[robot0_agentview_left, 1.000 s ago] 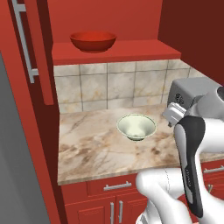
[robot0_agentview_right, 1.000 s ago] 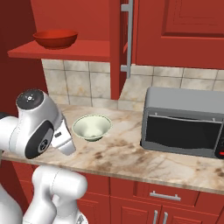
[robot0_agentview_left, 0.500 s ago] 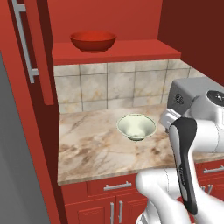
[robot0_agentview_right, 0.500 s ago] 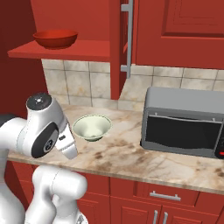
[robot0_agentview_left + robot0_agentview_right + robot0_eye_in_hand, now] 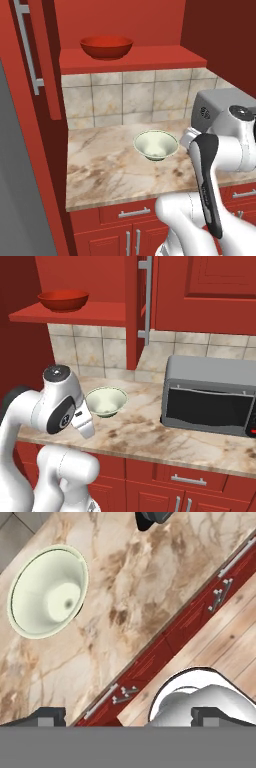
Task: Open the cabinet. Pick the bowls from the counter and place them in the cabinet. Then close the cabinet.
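Swinging lower since a second ago, the arm is carrying its empty, wide-open end effector [image 5: 128, 714] toward the pale bowl [image 5: 47, 591] ahead-left on the worktop [image 5: 145, 582]; centring over the rim comes first.

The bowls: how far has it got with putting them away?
About halfway. The cabinet stands open and the red bowl already sits on its shelf. Nothing is in hand: the fingers are open over the counter's edge. The pale bowl still waits on the counter; then the doors need shutting.
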Available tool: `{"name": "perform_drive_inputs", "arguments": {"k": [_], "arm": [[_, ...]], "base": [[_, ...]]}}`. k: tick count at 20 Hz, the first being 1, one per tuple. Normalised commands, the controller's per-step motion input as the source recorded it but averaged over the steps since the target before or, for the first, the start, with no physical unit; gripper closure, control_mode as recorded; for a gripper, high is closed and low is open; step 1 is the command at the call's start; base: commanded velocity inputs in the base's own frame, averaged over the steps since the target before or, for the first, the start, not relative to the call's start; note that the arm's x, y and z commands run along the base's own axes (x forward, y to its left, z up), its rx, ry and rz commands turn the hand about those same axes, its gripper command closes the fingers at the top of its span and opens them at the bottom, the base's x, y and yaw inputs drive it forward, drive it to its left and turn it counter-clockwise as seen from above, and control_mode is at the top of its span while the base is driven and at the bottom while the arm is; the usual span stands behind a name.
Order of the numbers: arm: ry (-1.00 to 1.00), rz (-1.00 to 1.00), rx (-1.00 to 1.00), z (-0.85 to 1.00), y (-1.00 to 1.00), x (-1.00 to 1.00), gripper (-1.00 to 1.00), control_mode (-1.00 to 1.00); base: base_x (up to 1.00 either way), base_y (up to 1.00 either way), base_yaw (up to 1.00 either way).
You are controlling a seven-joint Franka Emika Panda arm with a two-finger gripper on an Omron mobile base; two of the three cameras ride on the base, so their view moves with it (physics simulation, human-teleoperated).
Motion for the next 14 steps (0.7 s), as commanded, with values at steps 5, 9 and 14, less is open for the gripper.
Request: {"name": "perform_drive_inputs", "arguments": {"k": [5,9,14], "arm": [[-0.01,0.03,0.0,-0.08,0.0,0.31,-1.0,-1.0],[-0.04,0.03,0.0,-0.08,0.0,0.39,-1.0,-1.0],[-0.01,0.03,0.01,-0.18,0.0,0.3,-1.0,-1.0]], "base": [[0.0,0.0,0.0],[0.0,0.0,0.0],[0.0,0.0,0.0]]}}
